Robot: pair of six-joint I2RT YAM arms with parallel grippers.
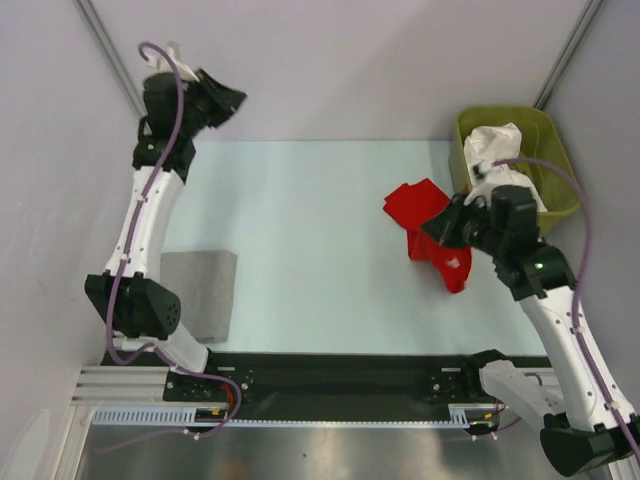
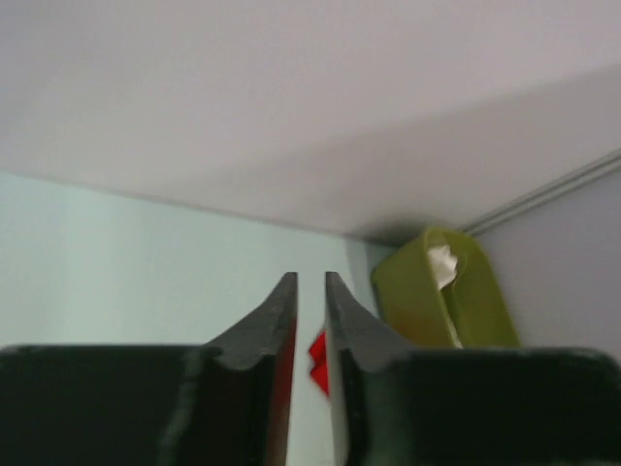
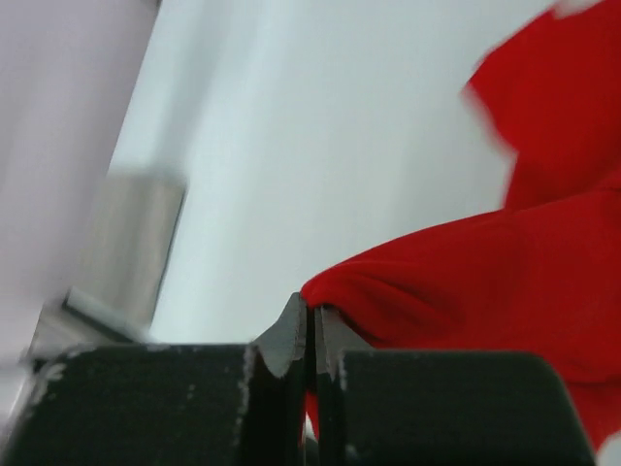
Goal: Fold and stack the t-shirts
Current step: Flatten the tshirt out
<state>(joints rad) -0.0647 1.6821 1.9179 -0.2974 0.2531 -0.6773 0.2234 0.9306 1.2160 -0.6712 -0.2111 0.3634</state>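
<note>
Moving left pincer (image 1: 228,100): upper left of the top view, raised off the table (image 1: 300,230) and aimed right. Jaws nearly together with only a thin slit between them in the left wrist view (image 2: 310,282), and nothing is gripped. Likely kept clear so the right arm can work.
Grey pad (image 1: 200,285): lower left, flat on the table beside the left arm, bare. Probably the stacking spot, judging by how it sits.
Red t-shirt (image 1: 412,205): right of centre on the table, crumpled and not spread. One part is lifted toward the right arm and the rest lies in a heap. Also shows as a red sliver through the left pincer's slit (image 2: 317,361).
Right pincer (image 1: 445,225): clamped on a fold of the red t-shirt. The right wrist view shows the jaws pinched together (image 3: 312,311) with red cloth (image 3: 505,291) bulging out just beside the tips. The edge grip fits dragging the shirt out to open table for flattening.
Olive tub (image 1: 470,125): upper right corner of the table, just behind the right arm. It holds the white t-shirts (image 1: 495,150), bunched and unfolded. White also peeks over the rim in the left wrist view (image 2: 443,264).
Progress: early, by my read. Nothing is folded and nothing is stacked.
Writing/brands: none readable in any view.
</note>
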